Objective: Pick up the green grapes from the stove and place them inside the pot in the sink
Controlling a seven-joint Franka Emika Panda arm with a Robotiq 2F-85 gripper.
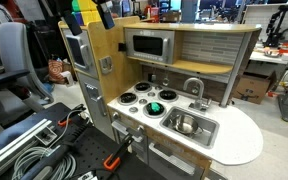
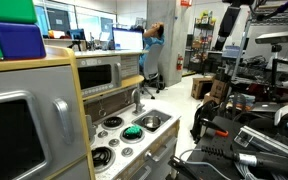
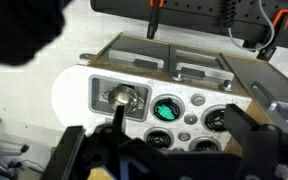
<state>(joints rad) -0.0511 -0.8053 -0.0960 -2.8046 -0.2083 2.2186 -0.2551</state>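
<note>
The green grapes (image 1: 155, 107) lie on one black burner of the white stove (image 1: 134, 104), on the burner nearest the sink. They also show in an exterior view (image 2: 132, 131) and in the wrist view (image 3: 165, 110). The small silver pot (image 1: 187, 124) stands in the sink (image 1: 207, 130), below the curved faucet (image 1: 194, 88). In the wrist view the pot (image 3: 124, 97) sits in the sink (image 3: 99, 84), left of the grapes. My gripper (image 3: 179, 135) is open and empty, high above the stove, its dark fingers on either side of the burners.
A toy microwave (image 1: 147, 45) sits in the shelf above the stove. Coloured blocks (image 1: 79, 8) stand on top of the tall cabinet. The white counter (image 1: 241, 140) rounds off beyond the sink. Cables and clamps (image 1: 44, 150) lie on a black table beside the kitchen.
</note>
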